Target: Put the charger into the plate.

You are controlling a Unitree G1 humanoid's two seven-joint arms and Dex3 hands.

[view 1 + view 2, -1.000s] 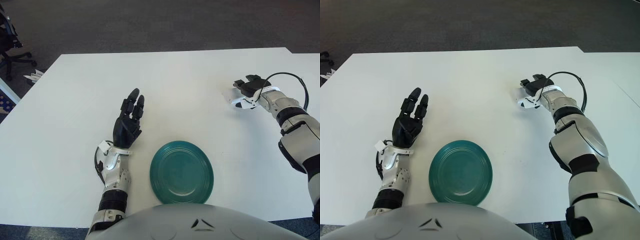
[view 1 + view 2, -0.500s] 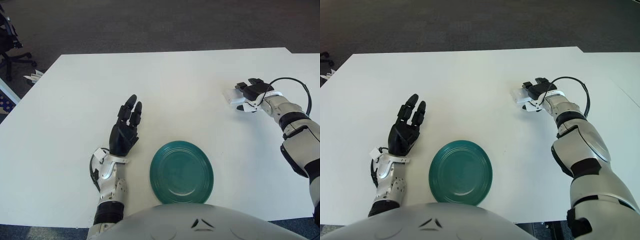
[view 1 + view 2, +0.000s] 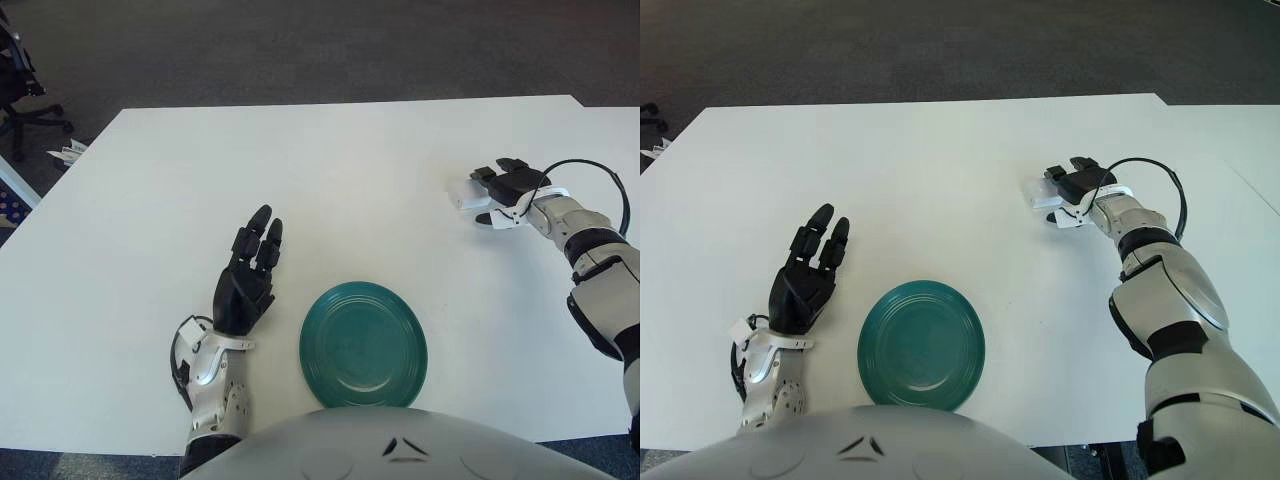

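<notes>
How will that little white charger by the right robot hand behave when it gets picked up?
The charger looks like a small rigid block, so it probably stays stiff and light. Its flat sides suggest it will slide on the white table, not roll. Its smooth casing may slip under the right robot hand, whose fingers show on it.

White table [image 3: 330,150] on dark carpet floor [image 3: 300,50]; office chair base [image 3: 20,110] at far left.
</notes>
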